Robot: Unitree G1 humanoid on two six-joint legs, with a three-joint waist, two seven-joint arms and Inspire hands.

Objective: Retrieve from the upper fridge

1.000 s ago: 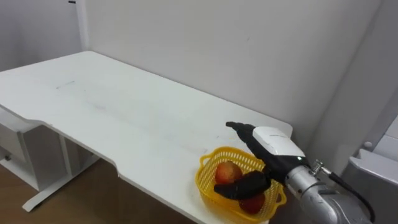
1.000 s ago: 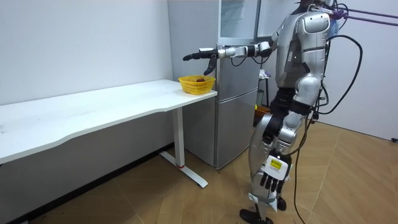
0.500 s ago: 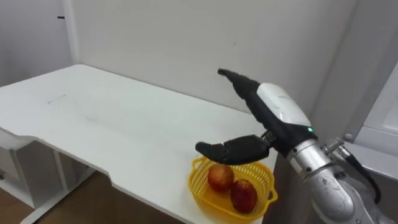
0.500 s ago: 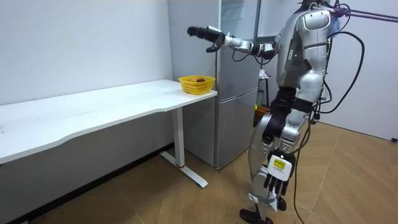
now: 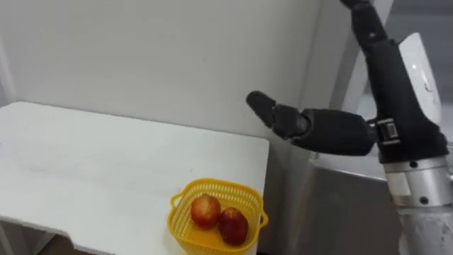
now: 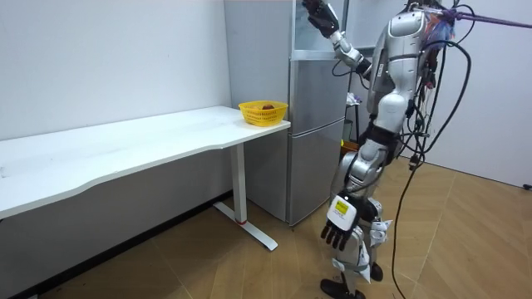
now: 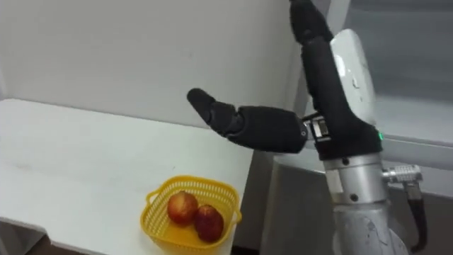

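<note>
Holding right hand (image 5: 382, 85) up by upper fridge (image 6: 306, 35), fingers (image 5: 364, 21) straight, thumb out, gripping nothing; two apples (image 5: 206, 210) sitting in yellow basket (image 5: 212, 185) on worktop (image 5: 85, 163) corner; left hand (image 6: 339, 224) hanging low, fingers relaxed

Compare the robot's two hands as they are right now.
The right hand is raised high toward the fridge's upper door; the left hand hangs low beside the leg. The right hand's fingers point upward with the thumb spread; the left hand's point downward. Both are open and hold nothing.
</note>
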